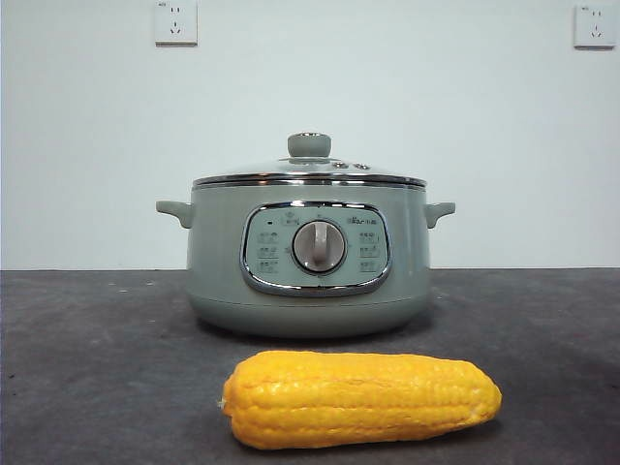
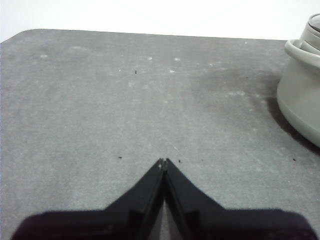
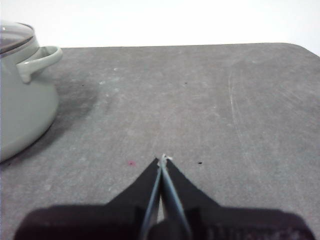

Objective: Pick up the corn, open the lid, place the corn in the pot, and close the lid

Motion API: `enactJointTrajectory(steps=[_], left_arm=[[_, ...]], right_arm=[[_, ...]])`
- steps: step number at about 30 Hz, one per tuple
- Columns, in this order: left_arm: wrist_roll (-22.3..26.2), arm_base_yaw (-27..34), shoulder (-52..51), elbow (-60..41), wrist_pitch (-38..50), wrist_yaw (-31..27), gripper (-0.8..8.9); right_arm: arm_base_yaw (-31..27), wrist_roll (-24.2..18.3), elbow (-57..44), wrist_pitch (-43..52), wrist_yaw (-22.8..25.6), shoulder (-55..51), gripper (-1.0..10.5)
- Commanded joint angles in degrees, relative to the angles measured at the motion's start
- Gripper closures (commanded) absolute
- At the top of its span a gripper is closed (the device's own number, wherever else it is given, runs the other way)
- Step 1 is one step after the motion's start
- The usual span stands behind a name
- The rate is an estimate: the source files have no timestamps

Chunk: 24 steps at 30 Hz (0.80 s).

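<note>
The yellow-orange corn (image 1: 360,398) lies on its side on the dark table, in front of the pale green pot (image 1: 308,260). The glass lid (image 1: 310,172) with its green knob sits shut on the pot. My left gripper (image 2: 163,161) is shut and empty over bare table, with the pot's side and handle (image 2: 301,85) off to one side. My right gripper (image 3: 163,159) is shut and empty too, with the pot (image 3: 24,95) and lid edge (image 3: 15,36) to its side. Neither gripper shows in the front view. The corn is out of both wrist views.
The grey table (image 1: 87,358) runs back to a white wall with two sockets (image 1: 175,21). Its far edge shows in both wrist views (image 2: 150,33).
</note>
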Motion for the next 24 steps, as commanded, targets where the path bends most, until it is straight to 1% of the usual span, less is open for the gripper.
enactJointTrajectory(steps=[1, 4, 5, 7, 13, 16, 19, 21, 24], left_arm=[[-0.72, 0.04, -0.02, -0.57, 0.15, 0.04, 8.16], [-1.75, 0.04, 0.0, -0.57, 0.17, 0.11, 8.16], [-2.36, 0.04, 0.0, -0.55, 0.2, 0.33, 8.16], [-2.27, 0.04, 0.0, -0.22, 0.11, 2.08, 8.16], [-2.29, 0.04, 0.07, 3.32, 0.13, 11.3, 8.17], [-2.27, 0.04, 0.15, 6.34, -0.02, 15.3, 8.17], [-2.29, 0.02, 0.57, 9.9, -0.26, 19.28, 8.17], [-2.29, 0.02, 0.76, 12.24, -0.26, 21.44, 8.17], [-2.27, 0.02, 1.18, 15.72, -0.72, 23.56, 8.17]], right_arm=[[0.02, 3.13, -0.63, 0.37, -0.15, -0.02, 9.5], [0.0, 7.96, -0.37, 1.27, -0.22, -0.04, 9.5], [0.02, 10.27, 0.17, 1.27, -0.26, -0.02, 9.5], [0.02, 13.0, 1.27, 1.16, -0.79, -0.02, 9.5], [0.02, 17.38, 7.58, 1.05, -5.14, 0.26, 9.5], [0.02, 17.64, 12.13, -0.28, -5.31, 1.66, 9.6], [0.02, 17.05, 17.55, -3.5, -5.38, 4.42, 9.5], [0.02, 15.21, 21.35, -6.14, -6.05, 6.91, 9.5], [0.02, 12.5, 27.19, -10.14, -9.18, 11.69, 9.5]])
